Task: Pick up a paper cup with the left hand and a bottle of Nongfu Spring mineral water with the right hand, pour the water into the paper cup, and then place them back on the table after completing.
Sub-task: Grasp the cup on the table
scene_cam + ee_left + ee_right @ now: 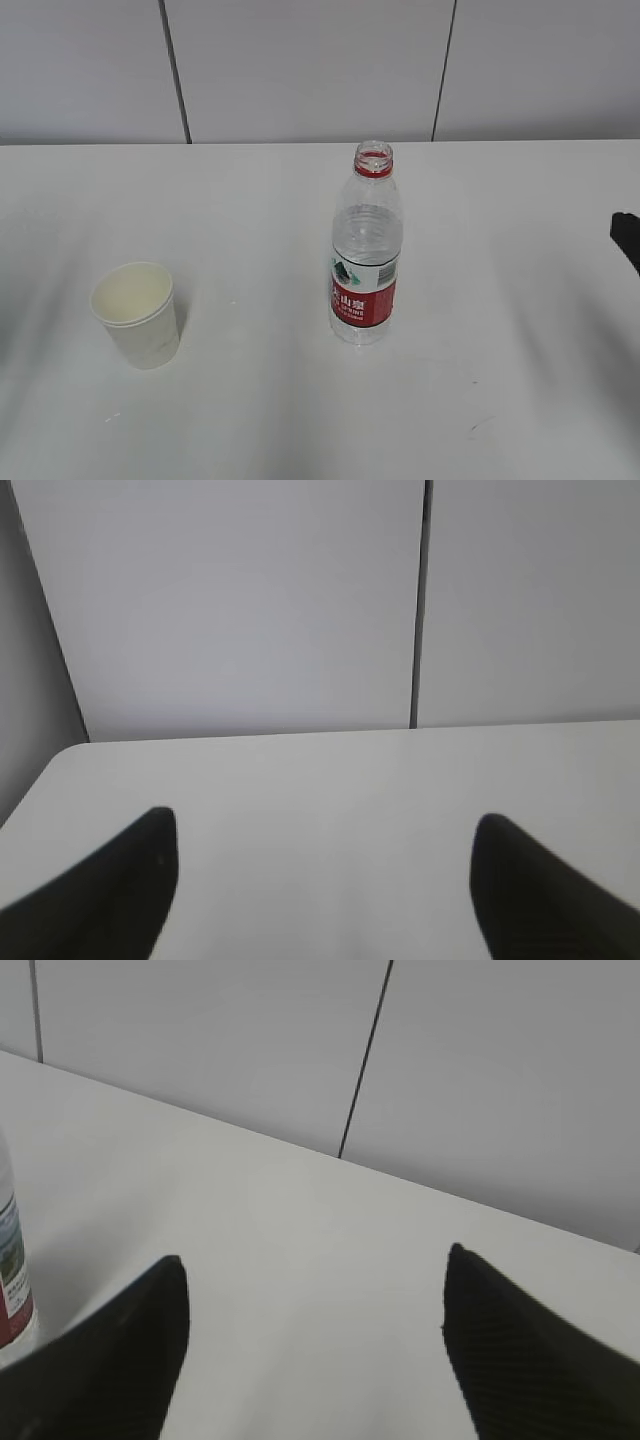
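Note:
A white paper cup (137, 313) stands upright on the white table (260, 420) at the front left. A clear uncapped water bottle (366, 250) with a red label stands upright near the middle; its edge shows at the far left of the right wrist view (10, 1270). My left gripper (325, 825) is open and empty over bare table; it does not show in the exterior view. My right gripper (315, 1265) is open and empty, to the right of the bottle. A black part of the right arm (627, 238) shows at the exterior view's right edge.
A grey panelled wall (310, 70) with dark seams runs behind the table's far edge. The table's left corner shows in the left wrist view (70, 755).

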`<state>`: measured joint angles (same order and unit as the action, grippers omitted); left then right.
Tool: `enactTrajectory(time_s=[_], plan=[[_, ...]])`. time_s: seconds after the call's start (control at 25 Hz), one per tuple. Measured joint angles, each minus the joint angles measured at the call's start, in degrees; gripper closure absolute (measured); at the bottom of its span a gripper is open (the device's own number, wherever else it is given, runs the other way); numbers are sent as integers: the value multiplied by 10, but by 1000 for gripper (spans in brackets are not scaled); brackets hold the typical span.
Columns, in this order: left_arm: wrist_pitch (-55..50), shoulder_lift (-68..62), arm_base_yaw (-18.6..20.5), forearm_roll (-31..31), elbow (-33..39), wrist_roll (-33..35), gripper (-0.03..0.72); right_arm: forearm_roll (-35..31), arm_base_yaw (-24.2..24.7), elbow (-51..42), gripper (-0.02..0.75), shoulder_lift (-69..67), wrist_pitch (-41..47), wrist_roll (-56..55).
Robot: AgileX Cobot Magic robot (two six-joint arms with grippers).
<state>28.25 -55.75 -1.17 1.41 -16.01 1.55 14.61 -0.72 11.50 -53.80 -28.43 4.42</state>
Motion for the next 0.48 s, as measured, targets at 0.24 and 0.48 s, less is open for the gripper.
enactTrajectory(time_s=[0.24,0.48], plan=[[43,-39,0,-6,0,0,146,25,0,4,152,-107,-80,-31],[49,-82,0,-22,0,0,146,100,0,6,152,-206,-147,-44]])
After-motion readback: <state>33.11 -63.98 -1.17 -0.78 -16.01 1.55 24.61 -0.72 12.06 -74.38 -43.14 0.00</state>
